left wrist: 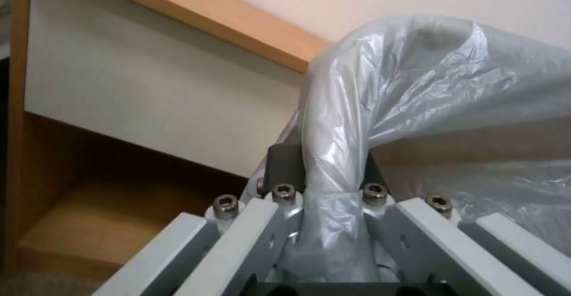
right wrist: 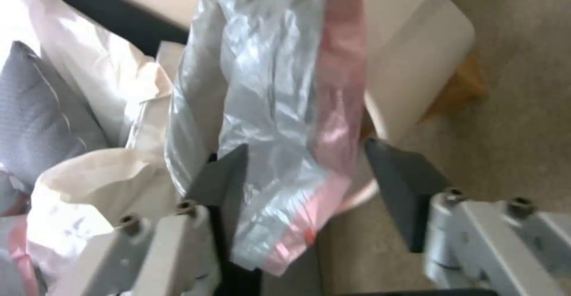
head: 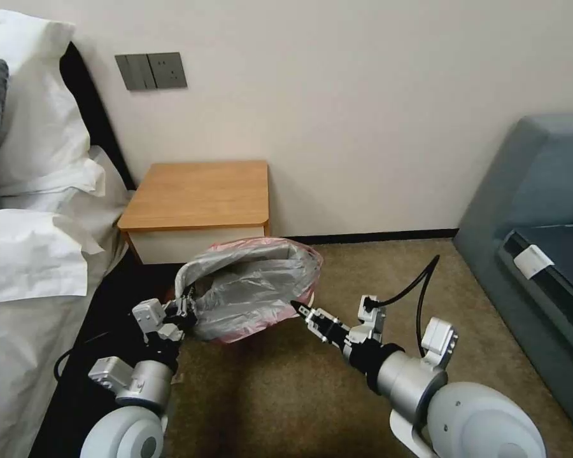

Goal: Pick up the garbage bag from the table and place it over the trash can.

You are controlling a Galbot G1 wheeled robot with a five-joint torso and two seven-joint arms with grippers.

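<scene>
Left claw [head: 186, 312] pinching garbage bag [head: 254, 286]; right claw [head: 297, 308] spread at its rim.

Left hand [left wrist: 324, 171] clamped on a gathered fold of the garbage bag [left wrist: 428, 77], bag billowing beyond the fingers [left wrist: 285, 164], surface [left wrist: 196, 8] edge, white drawer front [left wrist: 149, 90], low shelf [left wrist: 107, 224] behind

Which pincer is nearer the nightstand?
Left. The left pincer grips the bag just below the nightstand; the right pincer sits open at the bag's far side.
</scene>
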